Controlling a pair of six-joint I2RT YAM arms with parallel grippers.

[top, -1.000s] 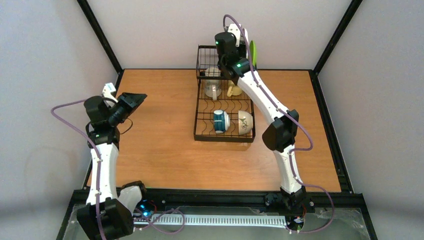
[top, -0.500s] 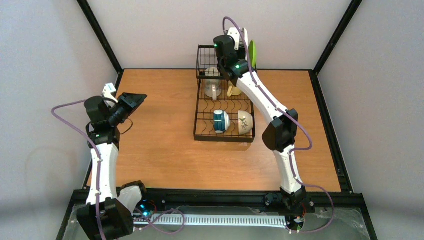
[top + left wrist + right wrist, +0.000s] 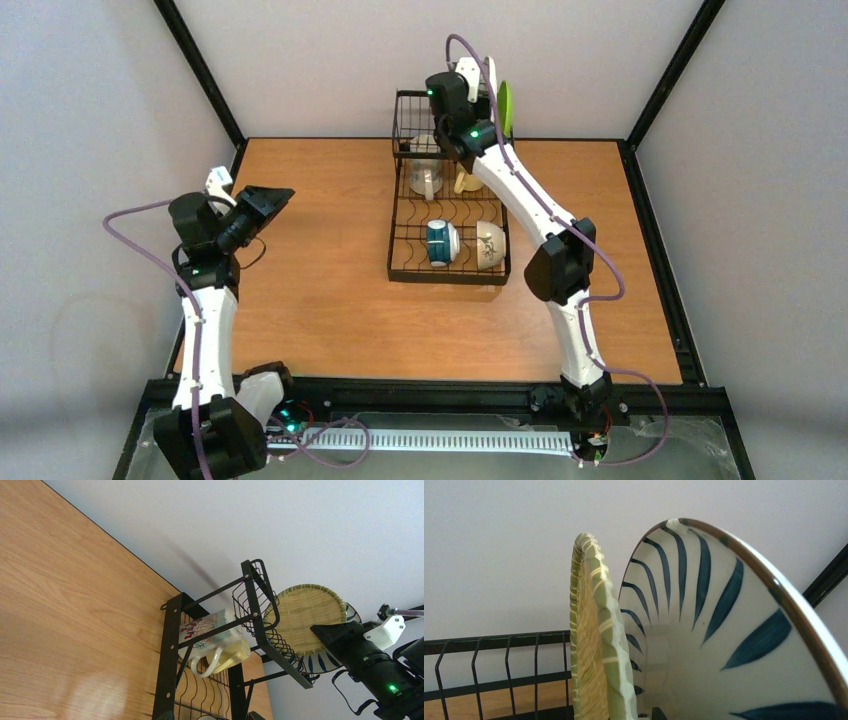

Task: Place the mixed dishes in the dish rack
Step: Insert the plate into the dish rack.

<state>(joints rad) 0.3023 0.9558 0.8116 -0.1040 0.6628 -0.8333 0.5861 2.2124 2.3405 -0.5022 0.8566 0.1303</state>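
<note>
Pinching striped plate (image 3: 694,645) beside woven plate (image 3: 591,645)

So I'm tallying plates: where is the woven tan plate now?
The woven tan plate stands on edge at the right of the left wrist view, at the tall basket end of the dish rack, just beside the blue-striped plate.

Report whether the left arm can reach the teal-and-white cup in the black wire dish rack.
Probably yes: only tabletop lies between the left gripper and the teal-and-white cup at the black wire dish rack's near end; the right arm is at the far end.
</note>
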